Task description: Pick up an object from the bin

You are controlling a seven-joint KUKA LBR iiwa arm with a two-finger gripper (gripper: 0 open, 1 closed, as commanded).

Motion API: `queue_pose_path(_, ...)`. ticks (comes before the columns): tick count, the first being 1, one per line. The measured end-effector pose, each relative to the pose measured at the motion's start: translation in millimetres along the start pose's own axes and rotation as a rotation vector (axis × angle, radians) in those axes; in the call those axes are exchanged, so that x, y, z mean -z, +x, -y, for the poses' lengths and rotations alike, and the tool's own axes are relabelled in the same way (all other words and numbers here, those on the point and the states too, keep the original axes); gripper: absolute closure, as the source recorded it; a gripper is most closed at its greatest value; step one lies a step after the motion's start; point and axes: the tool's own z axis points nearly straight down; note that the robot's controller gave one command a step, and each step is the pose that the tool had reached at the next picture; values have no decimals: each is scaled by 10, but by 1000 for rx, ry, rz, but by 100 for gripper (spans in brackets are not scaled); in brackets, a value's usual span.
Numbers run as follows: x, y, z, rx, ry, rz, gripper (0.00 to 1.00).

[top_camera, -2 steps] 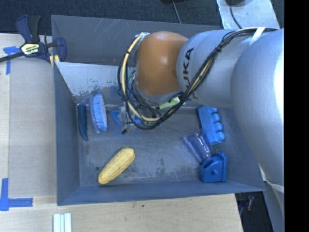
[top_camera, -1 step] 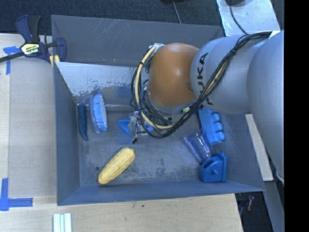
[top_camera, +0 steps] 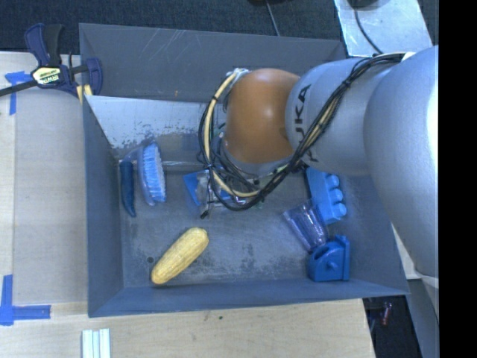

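Hanging by a blue piece [top_camera: 195,188], the KUKA-lettered arm's [top_camera: 350,118] end effector [top_camera: 209,203] hides its state.

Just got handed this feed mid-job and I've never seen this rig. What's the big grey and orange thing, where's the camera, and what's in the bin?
The one camera looks down into a grey metal bin. The big grey tube is a robot arm reaching in from the right; the orange dome and cables are its wrist. Its gripper hangs below, over a small blue piece mid-bin. Loose things: a yellow corn cob, a blue brush, a studded blue block, another blue block, a clear plastic piece. I cannot see anything held.
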Motion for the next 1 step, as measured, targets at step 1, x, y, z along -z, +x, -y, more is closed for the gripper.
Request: queue_pose_path(1,15,101,176,15,-1,-1,100)
